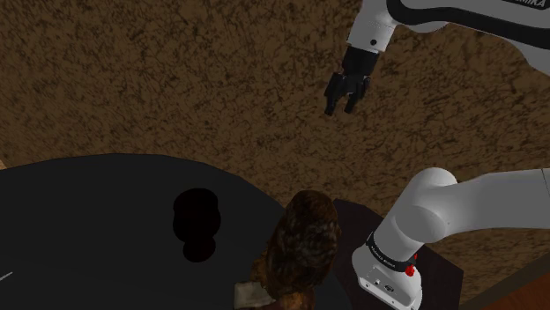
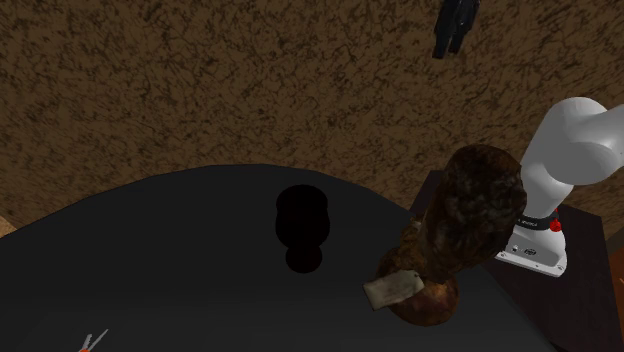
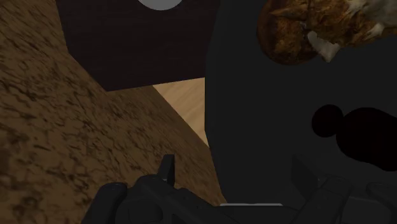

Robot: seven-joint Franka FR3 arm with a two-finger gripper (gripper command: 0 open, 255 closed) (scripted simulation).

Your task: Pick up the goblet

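Goblet point(image 1: 195, 225): stiff, prob. light, tippy, maybe slick; should be gripped at narrow neck above foot. Gripper point(image 1: 342, 107), released and empty, hangs at its 2 o'clock, shoulder view.

Round table point(image 1: 88, 211), top near-black, plain. On it:
- black goblet point(image 2: 303, 225), appears upright, off the middle of the top.
- brown mottled object point(image 2: 465, 220), 3 o'clock from the goblet in the second exterior view, close to the table's edge, not touching the goblet. Pale tag point(image 2: 390, 290) at its base.
- small orange-handled item point(image 2: 90, 343), 8 o'clock from the goblet, well apart; kind not discernible.
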